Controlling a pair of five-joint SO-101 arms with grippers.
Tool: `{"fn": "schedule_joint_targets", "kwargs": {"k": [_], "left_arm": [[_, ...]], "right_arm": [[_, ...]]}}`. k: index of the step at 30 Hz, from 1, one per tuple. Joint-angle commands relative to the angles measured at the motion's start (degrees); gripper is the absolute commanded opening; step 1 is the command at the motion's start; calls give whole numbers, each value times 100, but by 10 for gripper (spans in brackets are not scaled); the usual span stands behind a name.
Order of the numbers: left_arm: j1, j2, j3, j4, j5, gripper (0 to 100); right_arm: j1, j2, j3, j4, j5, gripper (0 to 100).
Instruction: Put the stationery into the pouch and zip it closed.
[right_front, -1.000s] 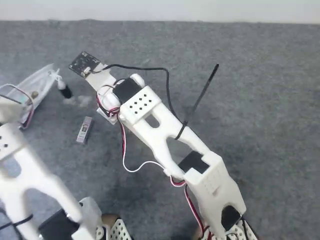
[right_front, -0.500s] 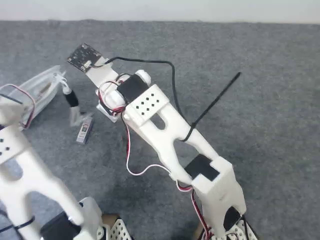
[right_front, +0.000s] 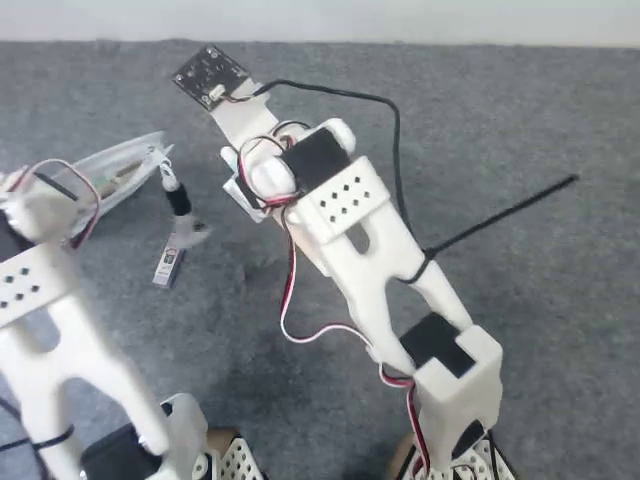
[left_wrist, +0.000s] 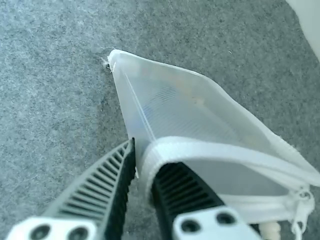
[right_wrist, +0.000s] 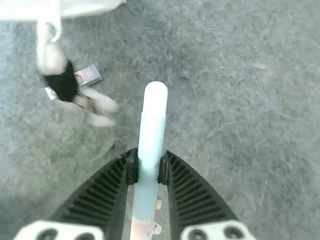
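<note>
High view: the pouch (right_front: 115, 170) lies at the far left of the bench (right_front: 500, 120), which is covered by a grey, felt-like cloth. The left arm (right_front: 50, 300) stands at the pouch, and the right arm (right_front: 370, 250) lies across the middle. The pouch is thin and translucent, with a white zipper band. I judge it very light and floppy, so its mouth will collapse unless it is held open. A dark charm (right_front: 178, 202) hangs on a cord from its corner. Just beside the charm, a small flat piece (right_front: 168, 262) lies on the cloth. It is perhaps an eraser, but I cannot tell for sure. Because it is so low, I think it is best taken by its two long sides.

Left wrist view: the left gripper (left_wrist: 142, 157) is pressed together on the rim of the pouch, and the white band passes between its ribbed black jaws. This band looks like the stiffest part, so it is the sensible place to hold. The film below it would only crumple.

Right wrist view: the right gripper (right_wrist: 147, 162) pinches a pale blue pen (right_wrist: 151, 120). The pen points forward from the jaws, above the cloth and apart from the pouch. It is stiff, smooth and round. It seems light, but it may turn or slide between the jaws, so a firm hold near its middle seems right to me.
</note>
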Motion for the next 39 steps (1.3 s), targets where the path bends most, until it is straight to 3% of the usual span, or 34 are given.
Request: {"fn": "schedule_joint_targets", "kwargs": {"k": [1,32,39], "left_arm": [[44,-396,-101,-18,-53,10],[35,-387,-101,-9,-88,10],[35,-387,-101,0,-88,10]], "right_arm": [[75,-690,-141,233,88,6],[-92,-2413,-123,1297,44,6],[-242,-3081,686,1244,79,6]]}}
